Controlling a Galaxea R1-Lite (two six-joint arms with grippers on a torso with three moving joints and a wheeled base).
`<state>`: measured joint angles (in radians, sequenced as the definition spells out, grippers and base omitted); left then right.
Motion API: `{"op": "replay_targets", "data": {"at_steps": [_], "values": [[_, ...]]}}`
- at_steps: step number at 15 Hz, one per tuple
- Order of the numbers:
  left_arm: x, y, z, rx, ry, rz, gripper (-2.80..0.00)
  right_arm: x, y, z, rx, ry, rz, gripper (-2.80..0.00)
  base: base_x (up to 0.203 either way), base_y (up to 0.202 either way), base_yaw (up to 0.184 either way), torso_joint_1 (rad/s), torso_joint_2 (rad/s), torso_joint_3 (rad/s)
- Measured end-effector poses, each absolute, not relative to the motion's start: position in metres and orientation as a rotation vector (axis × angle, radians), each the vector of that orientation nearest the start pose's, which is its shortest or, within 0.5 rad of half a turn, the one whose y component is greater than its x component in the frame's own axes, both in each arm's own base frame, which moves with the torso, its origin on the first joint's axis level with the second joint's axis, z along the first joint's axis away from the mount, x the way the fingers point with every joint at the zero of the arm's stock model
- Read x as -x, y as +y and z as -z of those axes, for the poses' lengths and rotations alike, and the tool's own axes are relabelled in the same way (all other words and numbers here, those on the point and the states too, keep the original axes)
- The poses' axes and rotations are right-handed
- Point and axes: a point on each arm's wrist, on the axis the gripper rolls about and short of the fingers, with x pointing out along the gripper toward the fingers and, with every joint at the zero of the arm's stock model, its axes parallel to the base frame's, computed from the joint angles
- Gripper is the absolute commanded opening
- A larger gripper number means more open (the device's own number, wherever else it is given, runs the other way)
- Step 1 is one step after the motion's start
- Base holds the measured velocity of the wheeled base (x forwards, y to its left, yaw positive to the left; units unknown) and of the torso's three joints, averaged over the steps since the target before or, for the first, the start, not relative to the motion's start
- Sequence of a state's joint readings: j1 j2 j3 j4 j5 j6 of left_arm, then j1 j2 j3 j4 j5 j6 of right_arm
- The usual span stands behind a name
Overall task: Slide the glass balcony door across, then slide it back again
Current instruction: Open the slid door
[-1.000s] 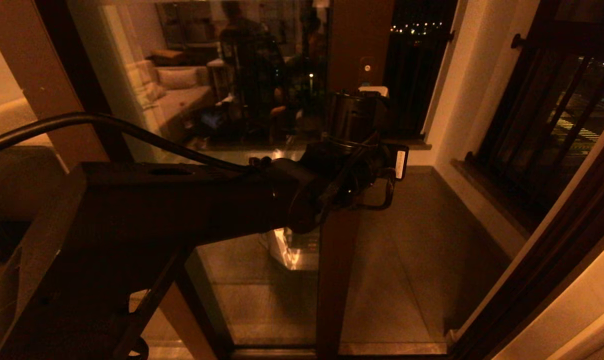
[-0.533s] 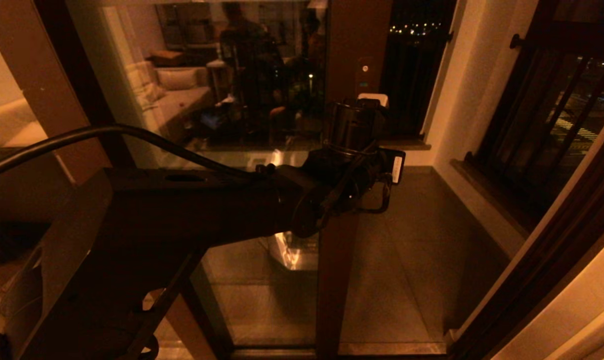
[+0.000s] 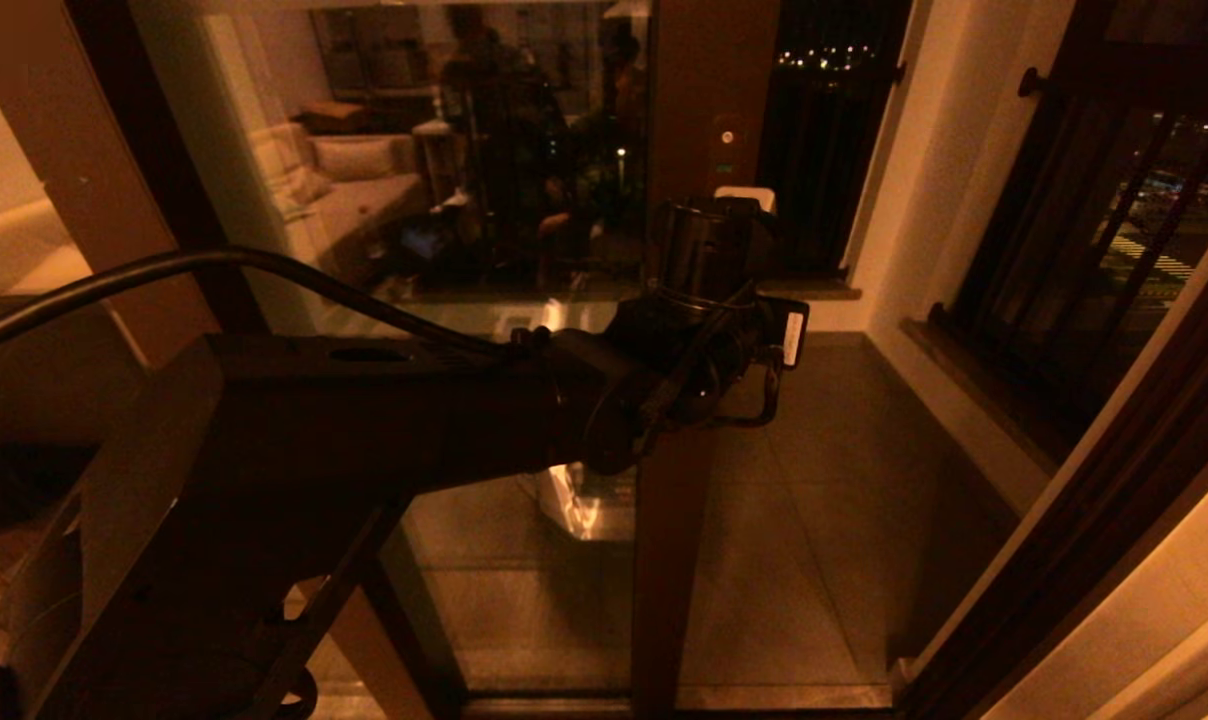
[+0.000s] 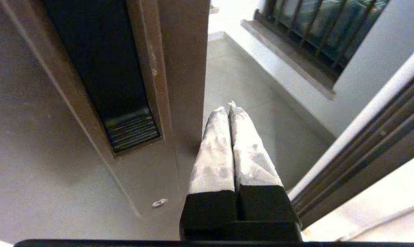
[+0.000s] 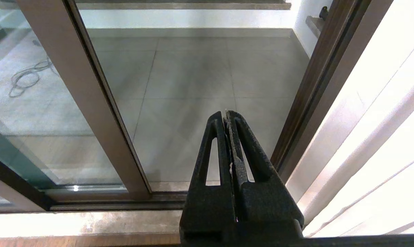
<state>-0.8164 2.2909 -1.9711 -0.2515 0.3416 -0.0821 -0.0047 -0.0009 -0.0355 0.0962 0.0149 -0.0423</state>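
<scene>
**Left claw pressed shut at the door's handle edge**

I see the left claw (image 4: 227, 111) with its two pale taped fingers (image 4: 215, 151) pressed together, pinching nothing. It sits just beside the upright dark brown frame edge of the tall glass balcony door (image 4: 183, 68). I cannot tell whether the fingers touch that edge. On the same stile I note a dark recessed handle plate (image 4: 104, 75) and a small screw (image 4: 159, 202).

In the head view the left arm (image 3: 384, 410) reaches across the pane to the door's (image 3: 674, 540) stile, with the grey tiled balcony floor (image 3: 824, 480) beyond.

The right claw (image 5: 226, 118) hangs parked low over the door track, fingers pressed together, pinching nothing.
</scene>
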Motion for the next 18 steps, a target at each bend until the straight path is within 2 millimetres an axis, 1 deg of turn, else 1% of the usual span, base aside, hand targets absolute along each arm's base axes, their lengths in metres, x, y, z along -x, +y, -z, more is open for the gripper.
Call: {"op": "replay_targets", "data": {"at_steps": [5,12,18], "values": [[-0.342,-0.347,-0.237,0.043,0.073,0.424,-2.80,0.026,0.000,-0.075,0.042,0.059,-0.011,-2.80,0.000,0.000,0.000,0.000,0.00,0.000],[-0.341,-0.340,-0.246,0.053,0.057,0.376,-2.80,0.026,0.000,-0.075,0.042,0.059,-0.011,-2.80,0.000,0.000,0.000,0.000,0.00,0.000],[-0.343,-0.327,-0.255,0.061,0.043,0.316,-2.80,0.026,0.000,-0.075,0.042,0.059,-0.011,-2.80,0.000,0.000,0.000,0.000,0.00,0.000]]}}
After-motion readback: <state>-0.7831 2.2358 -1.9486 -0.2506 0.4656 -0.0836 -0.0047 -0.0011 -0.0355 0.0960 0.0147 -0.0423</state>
